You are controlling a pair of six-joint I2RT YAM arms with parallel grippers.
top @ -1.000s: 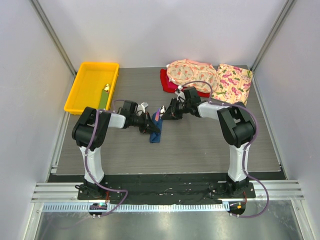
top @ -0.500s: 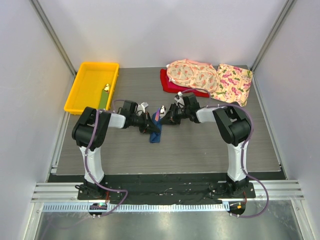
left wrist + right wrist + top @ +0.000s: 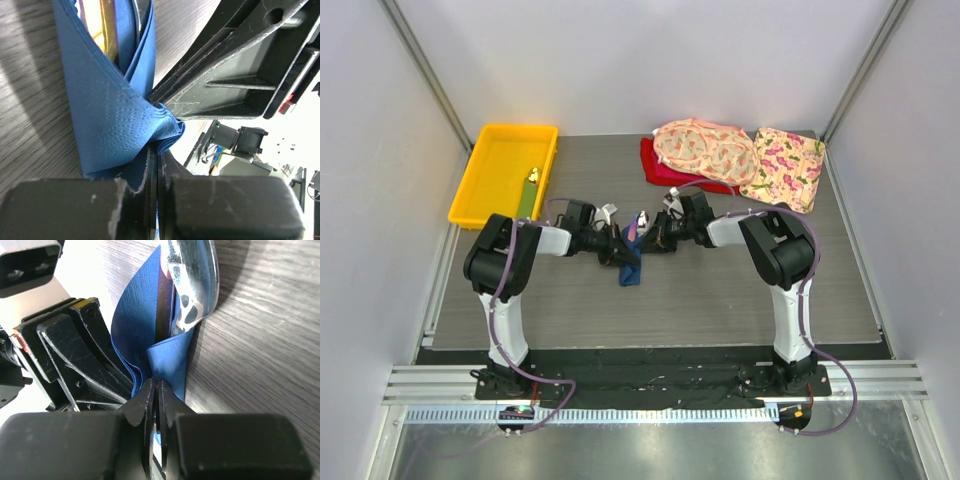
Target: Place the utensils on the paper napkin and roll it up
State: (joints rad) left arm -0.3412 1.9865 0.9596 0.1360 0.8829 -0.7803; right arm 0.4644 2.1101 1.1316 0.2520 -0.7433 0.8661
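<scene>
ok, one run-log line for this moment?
phase: roll | left end effector: shut on paper napkin | right end effector: shut on napkin | utensils: inside fold, spoon head showing | roll: unfinished

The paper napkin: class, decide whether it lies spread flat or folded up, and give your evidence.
Folded. The paper napkin wraps in layers around the spoon; the left gripper and right gripper each pinch a fold.

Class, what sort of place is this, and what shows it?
Probably a robotics lab test cell: left arm and right arm bolted at a grey table, plain white walls, a yellow bin, floral cloths.
</scene>
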